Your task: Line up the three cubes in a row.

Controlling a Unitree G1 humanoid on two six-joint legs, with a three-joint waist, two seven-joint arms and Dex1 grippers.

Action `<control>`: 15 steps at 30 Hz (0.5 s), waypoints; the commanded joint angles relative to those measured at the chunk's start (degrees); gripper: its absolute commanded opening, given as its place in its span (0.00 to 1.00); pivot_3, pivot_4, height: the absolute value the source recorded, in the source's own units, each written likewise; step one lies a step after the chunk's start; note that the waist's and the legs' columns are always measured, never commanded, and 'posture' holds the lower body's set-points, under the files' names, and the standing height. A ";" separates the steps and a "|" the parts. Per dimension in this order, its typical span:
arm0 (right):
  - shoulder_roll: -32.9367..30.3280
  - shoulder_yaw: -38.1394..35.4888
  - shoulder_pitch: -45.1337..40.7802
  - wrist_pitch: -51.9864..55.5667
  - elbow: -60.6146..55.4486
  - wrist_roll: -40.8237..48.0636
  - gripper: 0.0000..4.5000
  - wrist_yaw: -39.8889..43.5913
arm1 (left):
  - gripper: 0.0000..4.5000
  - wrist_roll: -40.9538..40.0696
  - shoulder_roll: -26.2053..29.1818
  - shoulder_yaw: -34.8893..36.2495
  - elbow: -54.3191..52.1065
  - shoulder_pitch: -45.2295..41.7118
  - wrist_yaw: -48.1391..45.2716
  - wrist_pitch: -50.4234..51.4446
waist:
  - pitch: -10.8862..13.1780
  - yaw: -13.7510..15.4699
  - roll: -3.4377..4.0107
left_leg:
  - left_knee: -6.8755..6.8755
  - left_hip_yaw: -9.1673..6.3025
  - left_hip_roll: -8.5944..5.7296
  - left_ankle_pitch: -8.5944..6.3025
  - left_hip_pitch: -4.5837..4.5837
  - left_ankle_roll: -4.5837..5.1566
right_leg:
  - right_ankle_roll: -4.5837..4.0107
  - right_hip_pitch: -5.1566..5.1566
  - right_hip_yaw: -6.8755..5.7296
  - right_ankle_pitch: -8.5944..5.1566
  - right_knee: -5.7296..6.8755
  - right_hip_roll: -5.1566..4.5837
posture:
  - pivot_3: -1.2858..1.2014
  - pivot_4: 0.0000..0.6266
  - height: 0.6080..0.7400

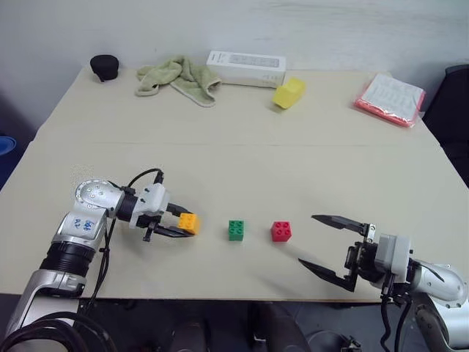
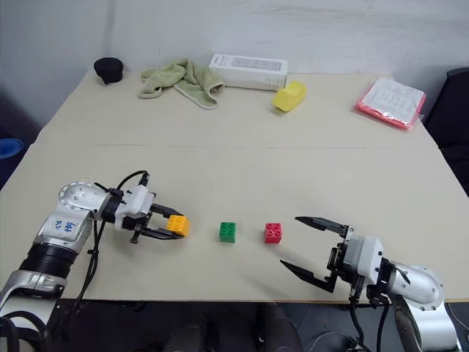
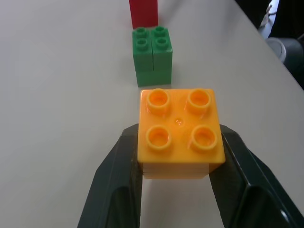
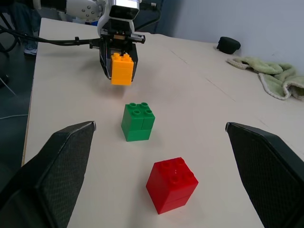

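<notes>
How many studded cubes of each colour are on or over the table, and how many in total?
Orange-yellow cube: 1, held in the left gripper
Green cube: 1, on the table
Red cube: 1, on the table
Total: 3

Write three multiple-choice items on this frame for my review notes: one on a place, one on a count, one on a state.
1. Which small studded plastic brick sits between the other two?
A. red
B. green
C. orange-yellow

2. How many studs top the orange-yellow brick?
A. two
B. four
C. six

3. How do the right gripper's black fingers stand?
A. wide open, holding nothing
B. shut on the red brick
C. shut on the towel

Answers: 1 B, the green studded plastic brick stands between the orange-yellow studded plastic brick and the red studded plastic brick. 2 B, the left wrist view shows four studs, the left gripper clamping the brick's sides. 3 A, the right gripper gapes beside the red brick.
</notes>
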 commanded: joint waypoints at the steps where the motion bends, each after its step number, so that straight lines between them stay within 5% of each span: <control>1: -0.45 -1.64 0.11 -0.97 -1.36 0.09 1.00 -0.73 | 0.34 0.98 0.67 0.00 1.52 -0.18 -1.71 -1.34 | 0.00 0.08 0.00 | 0.01 0.00 0.00 0.00 -0.01 0.00 | 0.00 -0.01 0.00 0.00 0.01 0.00 | 0.52 0.24 1.00; 10: -0.31 -1.88 1.81 -1.02 -2.22 -0.16 1.00 -1.78 | 0.34 3.34 -0.06 -0.37 4.95 0.07 0.44 -2.77 | 0.00 0.35 0.00 | 0.03 -0.01 -0.03 -0.02 0.00 0.05 | 0.00 0.02 0.00 0.00 0.00 -0.07 | 0.52 0.24 1.00; 15: -1.59 -3.64 1.63 -0.63 -1.72 1.33 1.00 -0.87 | 0.69 2.96 0.96 2.09 4.04 1.15 2.88 -3.71 | 0.00 0.35 0.00 | 0.03 -0.02 -0.01 -0.02 -0.01 0.05 | 0.00 0.02 0.00 0.00 0.00 -0.06 | 0.52 0.24 1.00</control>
